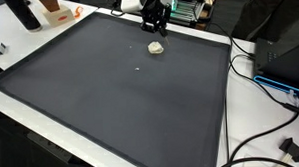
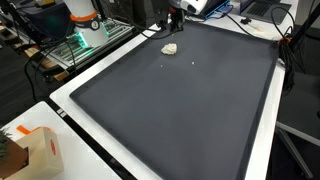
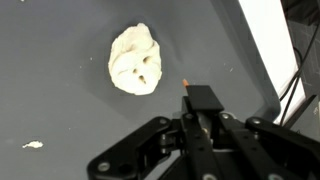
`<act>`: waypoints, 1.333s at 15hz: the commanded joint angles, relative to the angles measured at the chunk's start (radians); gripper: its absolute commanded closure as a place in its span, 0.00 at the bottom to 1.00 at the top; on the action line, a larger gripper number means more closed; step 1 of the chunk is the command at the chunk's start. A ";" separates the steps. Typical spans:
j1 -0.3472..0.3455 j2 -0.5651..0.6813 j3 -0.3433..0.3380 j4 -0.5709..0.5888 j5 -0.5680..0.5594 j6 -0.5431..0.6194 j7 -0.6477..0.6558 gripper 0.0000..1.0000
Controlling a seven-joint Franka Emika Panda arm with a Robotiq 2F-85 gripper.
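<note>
A pale, lumpy white blob (image 3: pixel 135 60) lies on the dark grey mat (image 3: pixel 60 90), up and left of my gripper (image 3: pixel 200 103) in the wrist view. The fingers (image 3: pixel 203 98) are held slightly apart, and a thin orange tip (image 3: pixel 185 82) pokes out beyond them; what it belongs to is hidden. Both exterior views show the gripper (image 1: pixel 156 27) (image 2: pixel 175 20) hovering just behind the blob (image 1: pixel 156 48) (image 2: pixel 171 48) near the mat's far edge, not touching it. A tiny white crumb (image 3: pixel 33 145) (image 1: pixel 139 66) lies apart from the blob.
The mat (image 1: pixel 120 105) (image 2: pixel 190 110) sits on a white table (image 1: pixel 52 147). Cables (image 1: pixel 265 109) trail off one side. A cardboard box (image 2: pixel 35 150) stands at a near corner, and equipment with green lights (image 2: pixel 85 40) stands behind the table's edge.
</note>
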 commanded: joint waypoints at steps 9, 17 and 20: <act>-0.044 0.076 -0.002 0.038 0.071 -0.009 -0.004 0.97; -0.063 0.105 0.002 0.054 0.121 -0.002 -0.017 0.97; -0.066 0.109 0.003 0.055 0.135 0.004 -0.013 0.97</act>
